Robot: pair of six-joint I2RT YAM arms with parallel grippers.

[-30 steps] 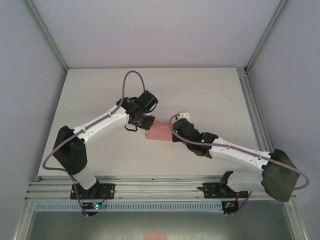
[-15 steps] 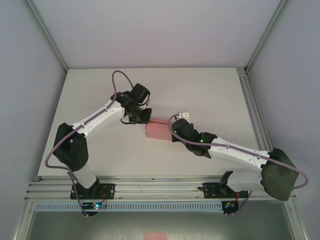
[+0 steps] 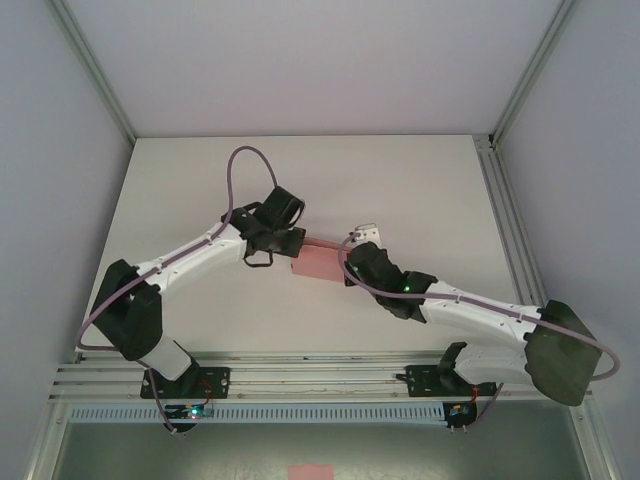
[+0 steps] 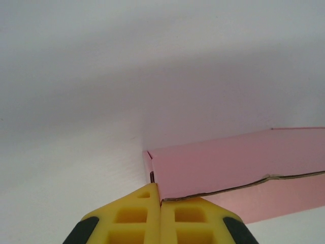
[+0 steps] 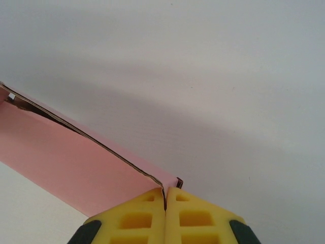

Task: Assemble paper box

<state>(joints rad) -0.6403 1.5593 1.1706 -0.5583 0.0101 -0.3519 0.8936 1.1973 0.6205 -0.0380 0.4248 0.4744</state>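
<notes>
Spanning the gap between your two arms, the pink paper box (image 3: 320,264) is held near the middle of the white tabletop (image 3: 400,190) in the top view. Your left gripper (image 3: 291,244) is at its left end and your right gripper (image 3: 350,262) at its right end, both arms reaching inward to meet it. Whether the box rests on the surface or hangs just above it cannot be told from here.

From the left wrist, your left gripper (image 4: 160,201) has its yellow jaws pressed together on the near corner of the paper box (image 4: 238,162), pinching the raw edge of a card panel. The box runs away to the right, with pale tabletop behind it.

From the right wrist, your right gripper (image 5: 165,195) shows the same hold: jaws clamped tight on a thin card edge at a corner. The paper box (image 5: 61,168) stretches off to the left, its dark-lined edge climbing toward the frame's left side.
</notes>
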